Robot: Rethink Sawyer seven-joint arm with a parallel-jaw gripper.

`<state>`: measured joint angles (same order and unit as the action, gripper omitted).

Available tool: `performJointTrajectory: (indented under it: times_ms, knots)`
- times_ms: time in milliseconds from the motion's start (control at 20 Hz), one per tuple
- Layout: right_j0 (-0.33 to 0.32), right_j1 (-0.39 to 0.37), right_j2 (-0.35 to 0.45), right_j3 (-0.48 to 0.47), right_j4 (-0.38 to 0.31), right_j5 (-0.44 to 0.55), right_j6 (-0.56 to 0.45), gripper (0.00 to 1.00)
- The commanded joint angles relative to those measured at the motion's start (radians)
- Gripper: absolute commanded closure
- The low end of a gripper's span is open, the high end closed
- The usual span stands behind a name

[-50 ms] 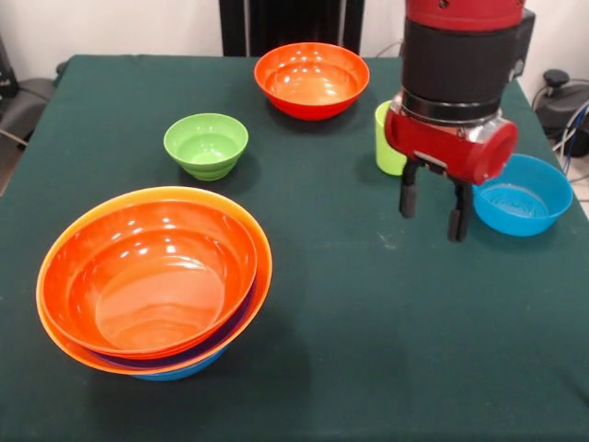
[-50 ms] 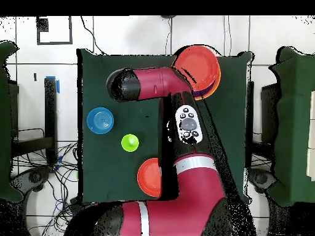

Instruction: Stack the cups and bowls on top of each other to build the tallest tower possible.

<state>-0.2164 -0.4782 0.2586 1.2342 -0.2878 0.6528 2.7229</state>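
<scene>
Gripper: the gripper [image 1: 430, 214] hangs spread and empty over the bench [image 1: 368, 350], on the near side of the green cup [image 1: 387, 140] and the blue bowl [image 1: 521, 194].
Tower: the tower [image 1: 152, 281], nested bowls topped by red-orange, sits at the near-left corner, well apart from the gripper.
Loose bowls: the small green bowl [image 1: 206, 145] and another red-orange bowl [image 1: 312, 80] lie separate.
Risk: a straight descent here would clear the cup and the blue bowl's rim, tipping or sliding neither.
Writing: none readable.
</scene>
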Motion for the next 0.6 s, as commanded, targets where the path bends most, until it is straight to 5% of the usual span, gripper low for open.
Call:
performJointTrajectory:
  times_ms: [50, 600]
  knots:
    - [0.041, 0.024, 0.027, -0.014, -0.029, 0.107, -0.119, 0.00]
    - [0.017, -0.019, 0.071, 0.045, -0.050, 0.140, -0.262, 0.00]
